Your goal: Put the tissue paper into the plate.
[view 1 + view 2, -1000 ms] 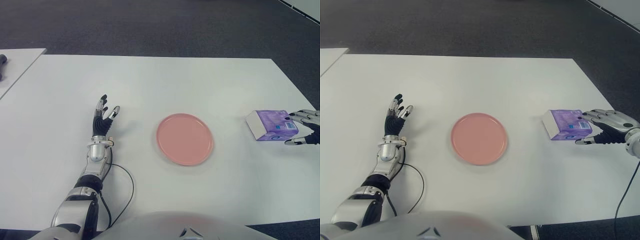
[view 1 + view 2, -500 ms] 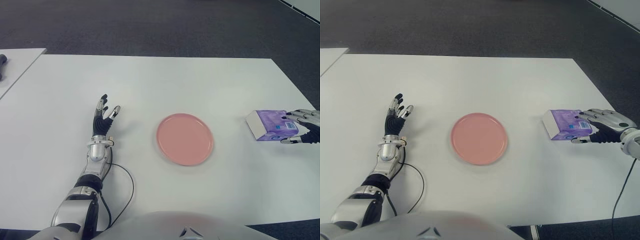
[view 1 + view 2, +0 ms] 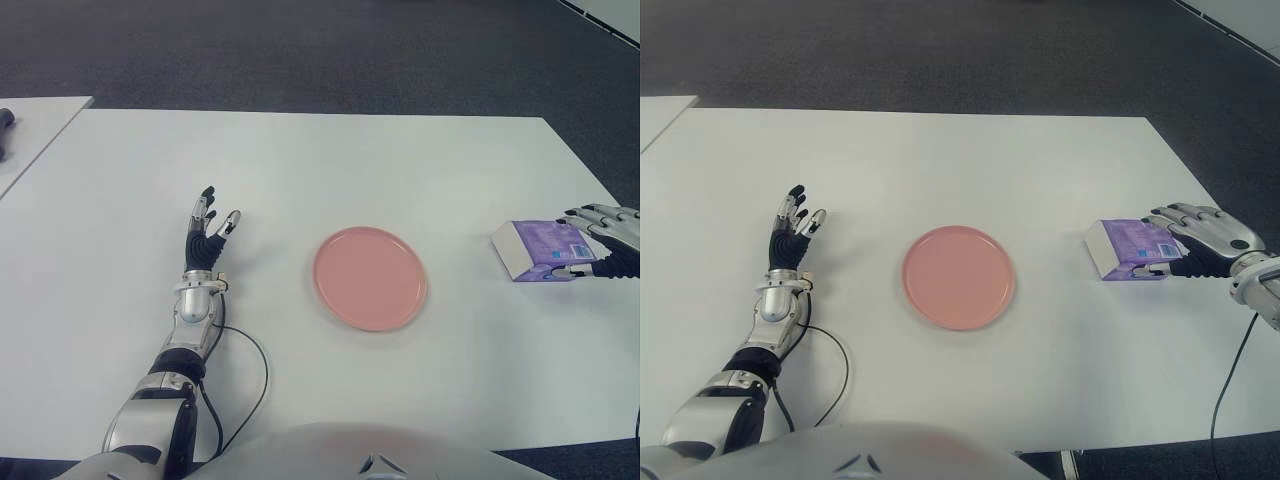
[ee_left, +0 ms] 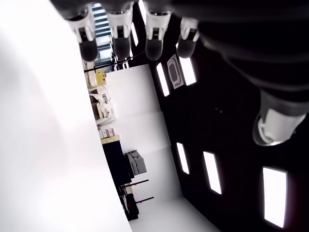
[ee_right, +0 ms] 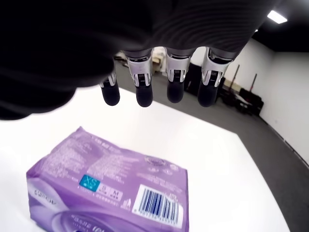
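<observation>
tissue pack [image 3: 1132, 249]: purple soft-wrapped packet with a white end face, a barcode and a small blue label on top; lies flat on the white table [image 3: 970, 160], far right side, well apart from the plate.
plate [image 3: 958, 277]: round, pink, shallow, upright, nothing on it; near the table's middle, left of the pack.
</observation>
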Controlling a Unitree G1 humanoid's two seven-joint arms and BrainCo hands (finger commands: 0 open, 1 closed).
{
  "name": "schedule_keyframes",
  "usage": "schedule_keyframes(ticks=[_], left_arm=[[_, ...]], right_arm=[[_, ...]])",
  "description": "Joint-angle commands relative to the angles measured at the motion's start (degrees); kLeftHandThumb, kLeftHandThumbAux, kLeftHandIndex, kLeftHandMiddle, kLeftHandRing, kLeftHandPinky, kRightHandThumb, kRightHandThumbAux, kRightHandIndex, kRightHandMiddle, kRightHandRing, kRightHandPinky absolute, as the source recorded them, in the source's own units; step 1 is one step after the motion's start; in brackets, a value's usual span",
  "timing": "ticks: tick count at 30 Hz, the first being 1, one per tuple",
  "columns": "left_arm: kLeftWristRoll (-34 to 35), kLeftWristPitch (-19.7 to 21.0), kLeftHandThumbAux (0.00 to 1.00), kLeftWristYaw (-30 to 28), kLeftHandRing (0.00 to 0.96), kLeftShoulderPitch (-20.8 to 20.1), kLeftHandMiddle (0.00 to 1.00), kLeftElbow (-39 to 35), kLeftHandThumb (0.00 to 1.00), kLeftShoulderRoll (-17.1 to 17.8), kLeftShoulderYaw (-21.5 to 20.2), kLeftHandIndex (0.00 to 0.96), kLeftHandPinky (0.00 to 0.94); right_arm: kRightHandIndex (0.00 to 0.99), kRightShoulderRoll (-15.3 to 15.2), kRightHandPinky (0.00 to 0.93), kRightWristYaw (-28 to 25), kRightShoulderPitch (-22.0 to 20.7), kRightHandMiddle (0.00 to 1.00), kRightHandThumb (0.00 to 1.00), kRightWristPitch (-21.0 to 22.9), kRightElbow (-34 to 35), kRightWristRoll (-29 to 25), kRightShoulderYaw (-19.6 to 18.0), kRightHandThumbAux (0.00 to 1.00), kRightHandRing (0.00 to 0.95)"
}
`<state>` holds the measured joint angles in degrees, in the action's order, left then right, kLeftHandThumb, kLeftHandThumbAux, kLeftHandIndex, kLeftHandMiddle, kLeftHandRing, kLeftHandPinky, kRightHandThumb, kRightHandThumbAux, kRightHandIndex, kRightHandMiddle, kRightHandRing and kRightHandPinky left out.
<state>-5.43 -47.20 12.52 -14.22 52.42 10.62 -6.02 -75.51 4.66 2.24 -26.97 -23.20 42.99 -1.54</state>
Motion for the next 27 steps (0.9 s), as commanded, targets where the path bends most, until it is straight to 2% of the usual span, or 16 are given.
schedule_keyframes(ticks=[1,9,27], left_arm=[[0.0,1.0,0.462,-0.8,0.0,1.5,0.0,1.7,0.0,-0.5,0.2,0.0,0.0],[0.5,1.2,0.47,-0.8,0.0,1.6,0.0,1.5,0.0,-0.9,0.1,0.0,0.0],[-0.1,3.3,0.491,-0.2,0.0,2.6,0.0,-0.3,0.0,-0.8,0.4,0.0,0.0]], right_arm=[[0.0,0.9,0.0,1.6,1.0,0.0,0.541,0.5,0.4,1.0,0.2,0.17,0.0],[0.0,1.0,0.0,2.3,0.6,0.0,0.536,0.8,0.6,1.5,0.9,0.171,0.0],[0.0,2.0,0.0,-0.1,-0.7,0.0,0.54,2.4,0.7,1.8,2.9,0.176,0.0]])
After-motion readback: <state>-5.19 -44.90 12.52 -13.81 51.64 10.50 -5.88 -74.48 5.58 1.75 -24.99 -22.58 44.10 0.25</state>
